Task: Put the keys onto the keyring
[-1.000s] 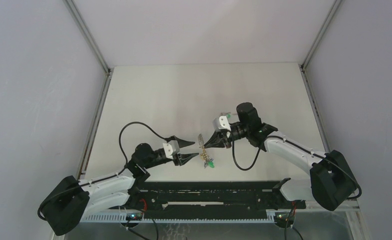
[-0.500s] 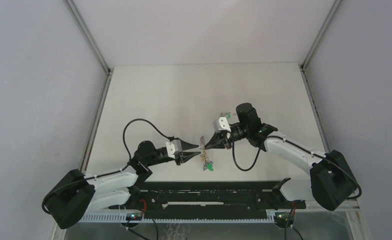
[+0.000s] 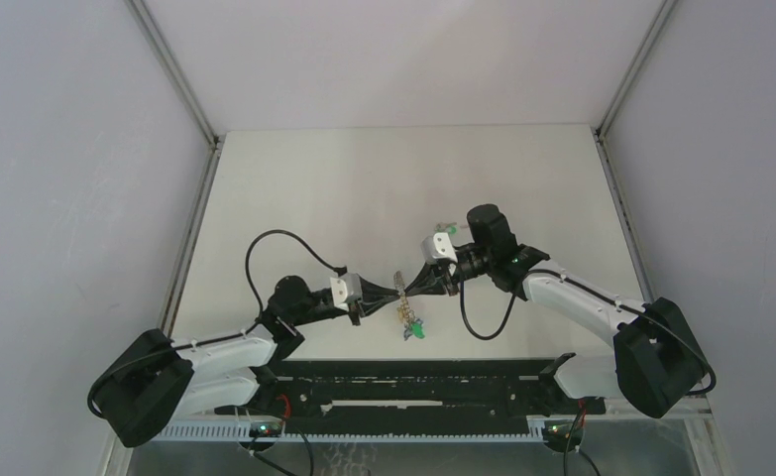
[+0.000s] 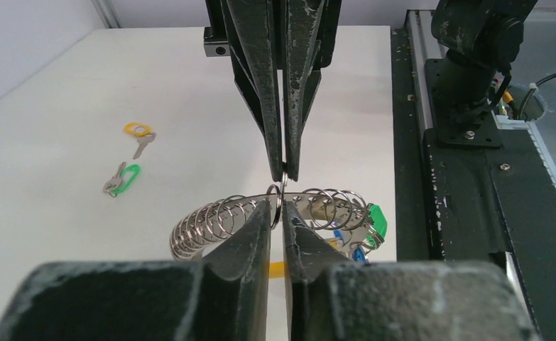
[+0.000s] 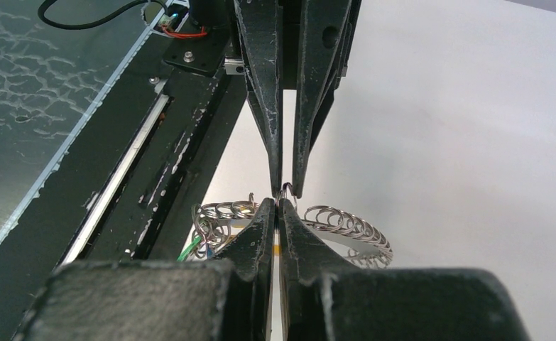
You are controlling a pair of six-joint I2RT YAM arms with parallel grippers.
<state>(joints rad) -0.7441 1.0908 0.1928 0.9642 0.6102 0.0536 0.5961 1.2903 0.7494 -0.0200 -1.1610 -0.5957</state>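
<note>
White table (image 4: 62, 99) bears one yellow key (image 4: 140, 139), one green key (image 4: 123, 179); left fingers (image 4: 250, 238) and right fingers (image 4: 260, 85) pinch one keyring (image 4: 211, 217).

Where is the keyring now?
Top view: the keyring is near the front of the table, between the tips of the left gripper and the right gripper.

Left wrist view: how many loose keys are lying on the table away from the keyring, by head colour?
Yellow-headed key: 1
Green-headed key: 1
Total off the keyring: 2
</note>
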